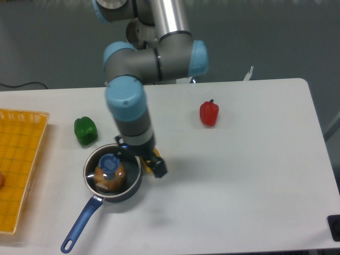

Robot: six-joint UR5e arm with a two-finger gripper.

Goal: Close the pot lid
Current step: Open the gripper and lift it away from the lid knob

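The dark pot (pixel 132 186) with its long blue handle (pixel 79 223) stands at the table's front left. The glass lid (pixel 98 162) lies flat on the pot's rim, and its blue knob (pixel 110 163) sits in the middle. Through the glass an orange object shows inside the pot. My gripper (pixel 142 159) hangs just right of the knob, over the pot's right rim. Its fingers are apart and hold nothing; one dark fingertip (pixel 160 170) reaches past the rim.
A yellow pepper (pixel 151 159) lies against the pot's right side, mostly hidden by the gripper. A green pepper (pixel 85 130) sits behind the pot to the left, and a red pepper (pixel 209 113) further right. A yellow basket (pixel 18 159) fills the left edge.
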